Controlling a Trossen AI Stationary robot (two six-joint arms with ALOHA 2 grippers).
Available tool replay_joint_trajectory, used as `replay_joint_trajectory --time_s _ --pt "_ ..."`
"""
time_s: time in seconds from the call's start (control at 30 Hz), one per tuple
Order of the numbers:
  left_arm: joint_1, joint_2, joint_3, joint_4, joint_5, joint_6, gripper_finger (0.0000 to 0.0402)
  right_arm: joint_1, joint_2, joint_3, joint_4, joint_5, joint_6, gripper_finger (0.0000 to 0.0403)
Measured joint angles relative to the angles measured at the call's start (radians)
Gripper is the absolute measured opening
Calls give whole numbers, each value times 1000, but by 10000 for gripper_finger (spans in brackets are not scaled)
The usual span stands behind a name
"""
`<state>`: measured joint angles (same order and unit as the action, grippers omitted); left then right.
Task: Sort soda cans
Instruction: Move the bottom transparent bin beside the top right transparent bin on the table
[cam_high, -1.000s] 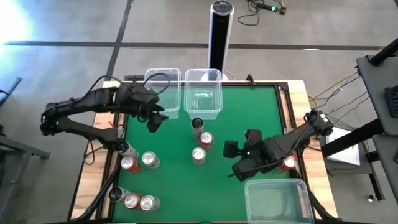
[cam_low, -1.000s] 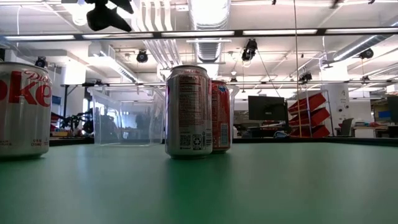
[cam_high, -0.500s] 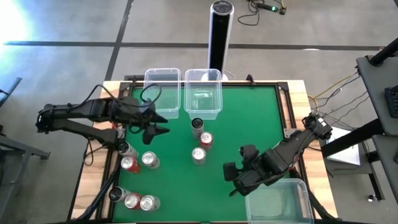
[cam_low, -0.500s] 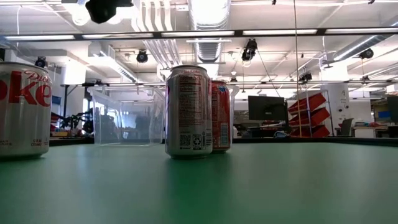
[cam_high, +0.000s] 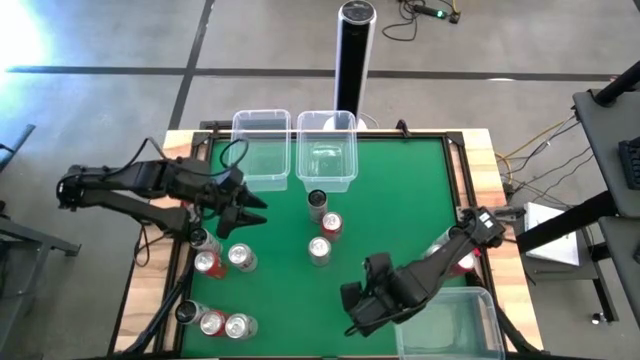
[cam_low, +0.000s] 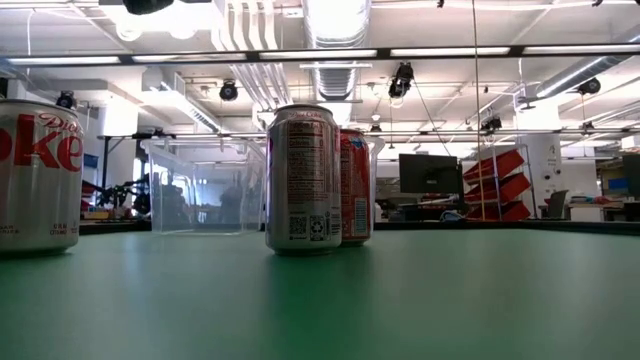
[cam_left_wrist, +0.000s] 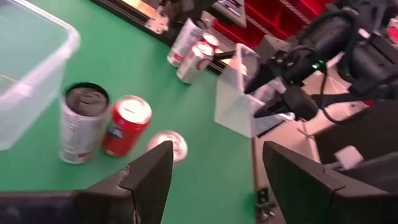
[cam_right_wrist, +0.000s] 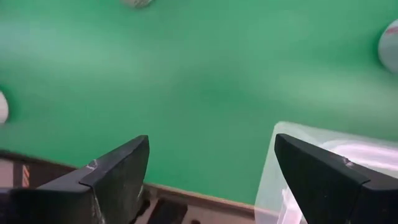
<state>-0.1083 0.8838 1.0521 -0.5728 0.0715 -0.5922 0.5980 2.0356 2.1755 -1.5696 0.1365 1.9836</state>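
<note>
Both the left gripper (cam_high: 250, 212) and right gripper (cam_high: 352, 312) are hovering spread and empty; the soda cans (cam_high: 320, 227) are likely light, rigid, slippery, best grasped mid-body.

A grey concrete floor (cam_high: 110, 40) is being crossed by dark seams. Strip lights (cam_low: 450, 52) and ducts (cam_low: 338, 30) are being shown overhead, with red bins (cam_low: 497, 185) and a monitor (cam_low: 429, 172) beyond the green counter (cam_low: 400, 300).
</note>
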Motion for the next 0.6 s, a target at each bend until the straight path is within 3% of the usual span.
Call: replay_joint_trajectory --time_s 0.4,0.6 --pt "-175 10 0 50 -89 -19 233 46 8 103 0 -99 14 320" --pt "-177 51 0 121 -109 -12 233 152 10 29 -1 -122 213 308"
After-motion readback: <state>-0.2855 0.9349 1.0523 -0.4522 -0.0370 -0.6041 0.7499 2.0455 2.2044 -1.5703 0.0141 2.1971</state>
